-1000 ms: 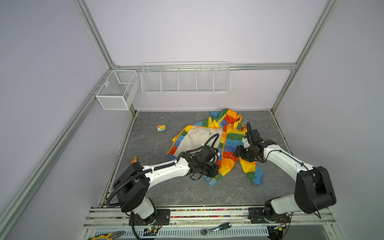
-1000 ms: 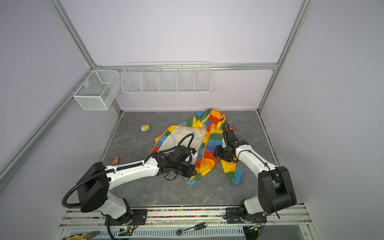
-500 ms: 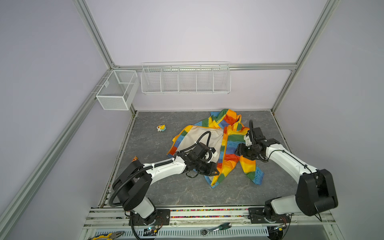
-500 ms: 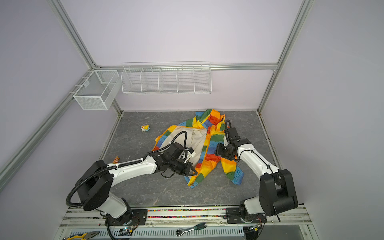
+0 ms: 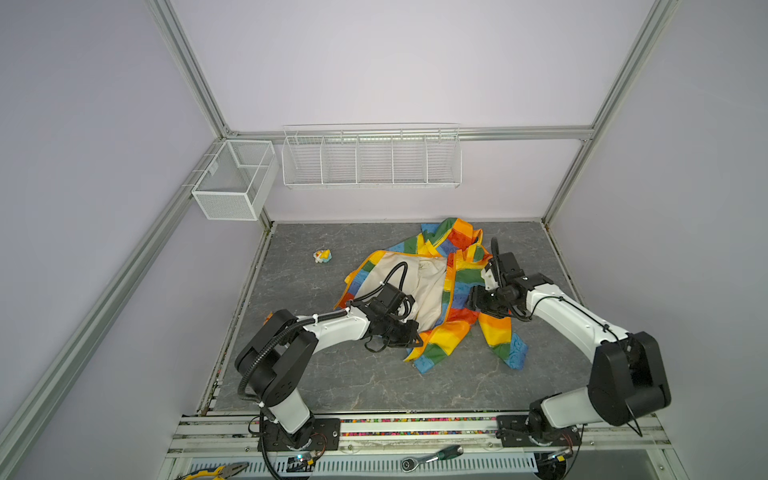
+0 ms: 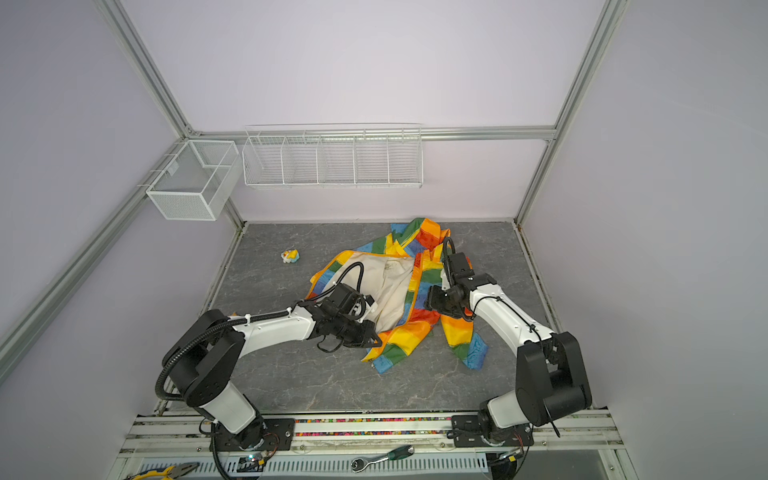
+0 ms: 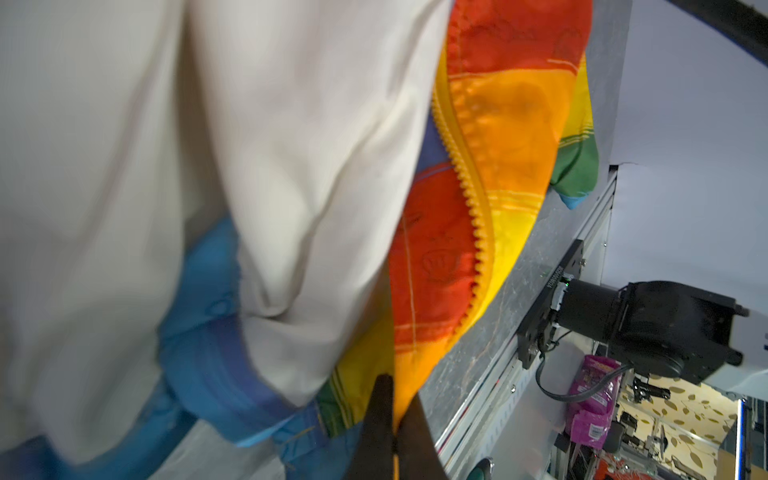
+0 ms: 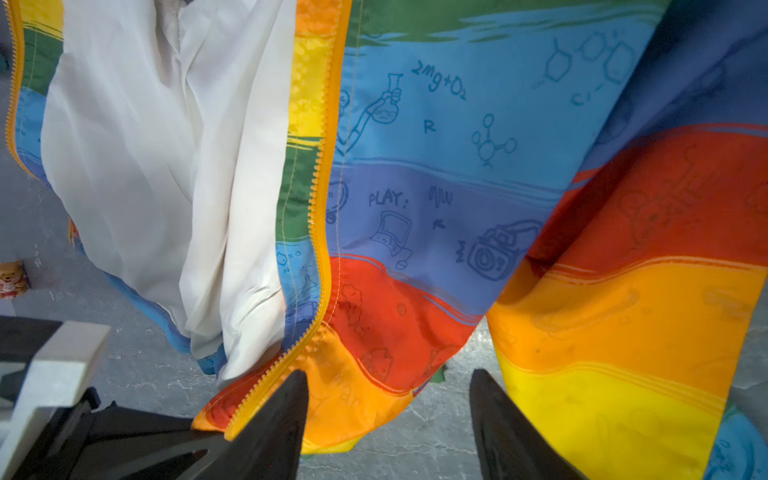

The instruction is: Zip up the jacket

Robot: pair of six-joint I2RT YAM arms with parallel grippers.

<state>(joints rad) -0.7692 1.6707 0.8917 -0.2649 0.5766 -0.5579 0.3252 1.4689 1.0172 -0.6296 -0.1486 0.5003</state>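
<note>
The jacket (image 5: 428, 286) lay spread open on the table (image 5: 374, 386), right of the middle and toward the back wall, cream lining up, hood to the rear and hem toward the arms. Its toothed zipper edge (image 8: 318, 232) ran lengthwise from collar to hem, slanting toward the front, and that line looked to be what the coming move depended on. The left gripper (image 7: 392, 399) was clenched tight, a sliver of orange fabric showing between its tips, and in the right wrist view it met the hem end of that same zipper row – so it seemed to pin the lower end. The right gripper (image 8: 388, 395) hung released, jaws wide apart and grasping nothing, over the red and orange panel just beside the teeth. In both top views the row lay on its left, toward the other arm. The matching zipper half (image 8: 11, 83) sat well apart, across the lining – nearer the left arm.
</note>
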